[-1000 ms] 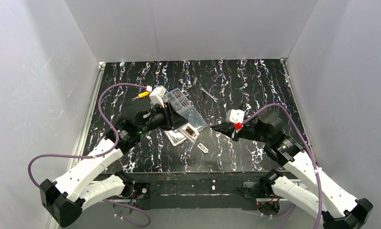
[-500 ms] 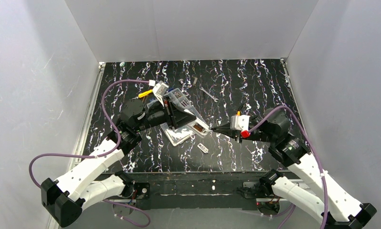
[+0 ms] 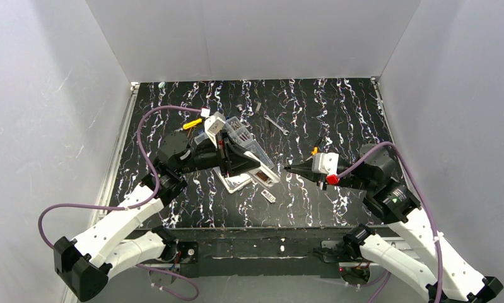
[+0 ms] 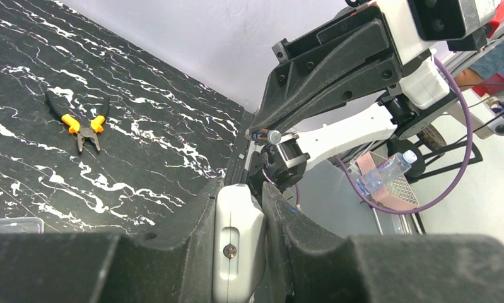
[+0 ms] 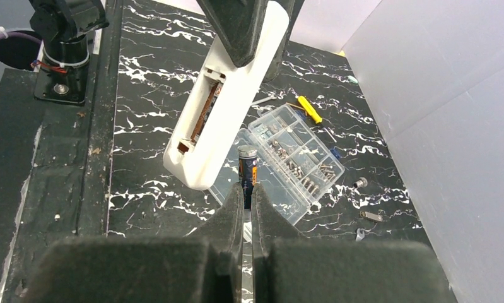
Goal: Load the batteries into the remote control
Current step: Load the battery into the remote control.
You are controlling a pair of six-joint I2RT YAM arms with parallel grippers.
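A black table (image 3: 337, 113) with white marble streaks stands inside three plain white walls (image 3: 255, 38). From above, the left gripper (image 3: 246, 165) is clamped on the white remote (image 3: 268, 175) near the middle of the table. The free end of the remote points toward four o'clock. The right gripper (image 3: 293, 169) is closed, and its tip is at three o'clock from the remote, near it but apart. A clear box (image 3: 240, 134) of small parts lies at eleven o'clock from the remote.

In the left wrist view the remote sits between the two dark fingers (image 4: 192, 240). At twelve o'clock above it, the right gripper pinches a small battery (image 4: 265, 135). Pliers (image 4: 83, 134) with orange handles lie on the table at ten o'clock.

In the right wrist view the battery stands upright between the fingertips. The remote hangs slanted at eleven o'clock from it, with the open back compartment showing, and it does not touch the battery. The clear box lies behind, and a yellow tool (image 5: 310, 108) lies at one o'clock.
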